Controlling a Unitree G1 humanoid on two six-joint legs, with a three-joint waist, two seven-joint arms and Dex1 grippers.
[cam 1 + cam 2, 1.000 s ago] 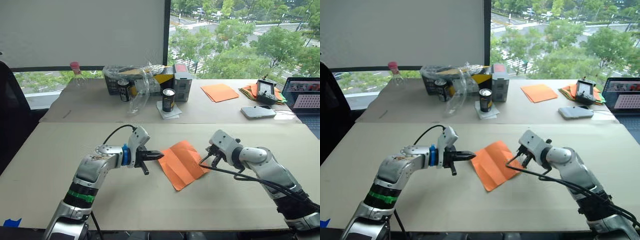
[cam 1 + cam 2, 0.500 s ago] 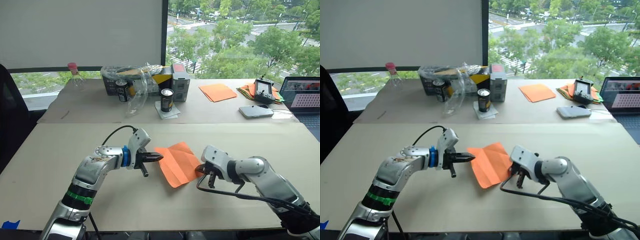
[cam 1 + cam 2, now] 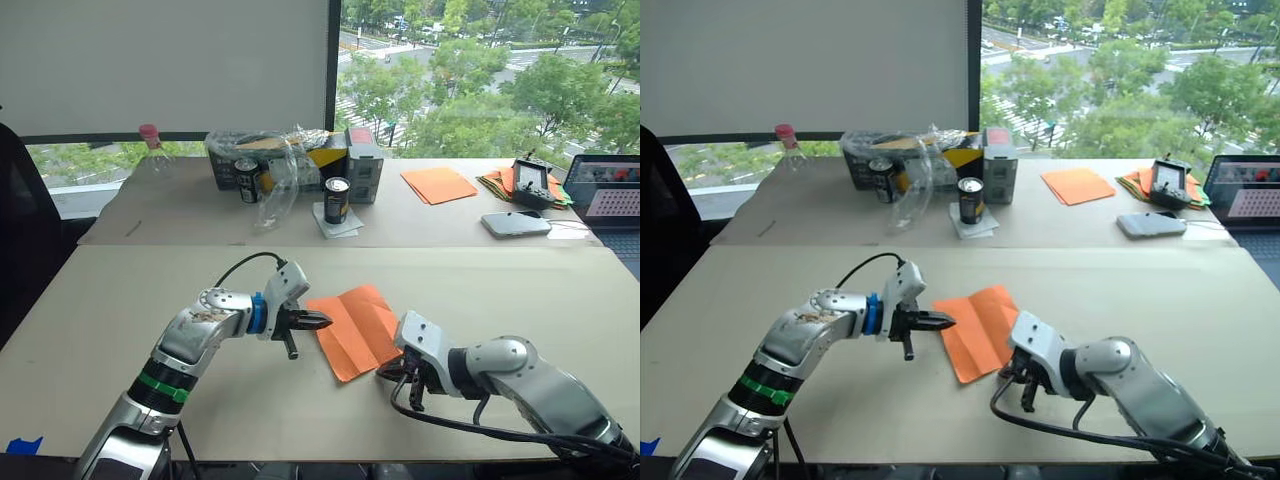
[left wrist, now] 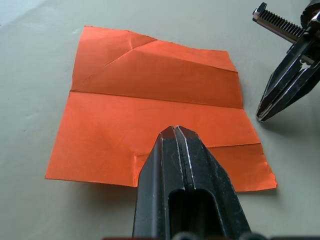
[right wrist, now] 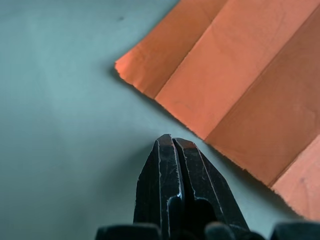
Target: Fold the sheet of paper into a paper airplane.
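Observation:
The sheet of paper (image 3: 355, 325), bright orange and creased, lies flat on the near table. My left gripper (image 3: 322, 321) is shut, and in the left wrist view its fingertips (image 4: 175, 132) hang over the paper's edge nearest that arm. My right gripper (image 3: 388, 371) is also shut. In the right wrist view its fingertips (image 5: 172, 142) rest on bare table just off the paper's (image 5: 240, 85) torn-looking edge. The left wrist view shows that right gripper (image 4: 262, 115) standing beside the paper's right edge, apart from it.
The back table holds two dark cans (image 3: 338, 199), a box, a plastic bag (image 3: 275, 165) and a bottle (image 3: 151, 141). Smooth orange sheets (image 3: 439, 184), a mixed-colour paper pile (image 3: 500, 182), a flat device (image 3: 516, 224) and a laptop (image 3: 612, 195) lie at the back right.
My right gripper has come down from the paper's right corner to the table by its front right edge. The paper has turned slightly. The left gripper stays at the paper's left edge.

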